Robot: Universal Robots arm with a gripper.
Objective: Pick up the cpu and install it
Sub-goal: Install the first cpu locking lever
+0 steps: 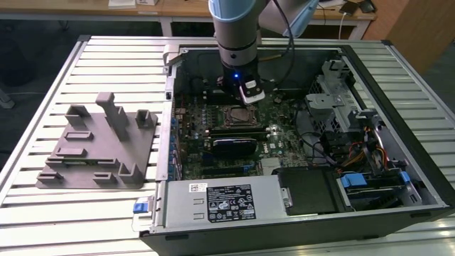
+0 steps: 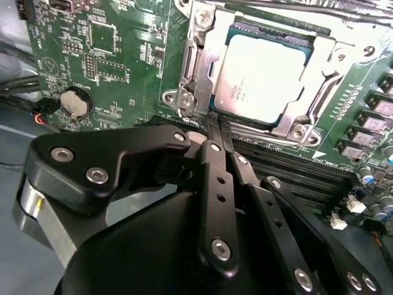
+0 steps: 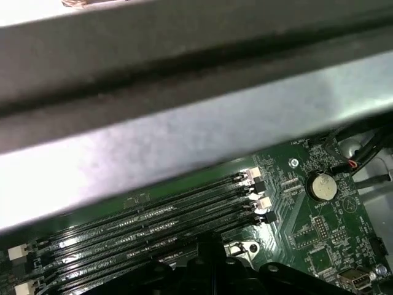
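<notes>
The end effector [image 2: 215, 126] hangs closed and empty inside an open computer case [image 1: 370, 69], its two black fingers [image 2: 212, 184] pressed together with their tips just short of the socket [image 2: 264, 67] in the second wrist view. The cpu [image 2: 261, 74] lies flat in that socket on the green motherboard [image 2: 116, 55], its silvery plate showing inside the metal frame; it appears seated, though the lever's position is hard to make out. A row of black memory slots [image 2: 295, 172] runs between the socket and the fingers, and a round coin battery [image 2: 73, 101] sits well apart on the board. In the exterior view the arm [image 1: 237, 37] drops from above toward the socket [image 1: 238, 114]. Beside the case, toward the exterior view's left, a grey fixture [image 1: 99, 144] with upright posts stands on the slatted surface [image 1: 42, 208]. The power supply [image 1: 224, 202] fills the case's near edge.
</notes>
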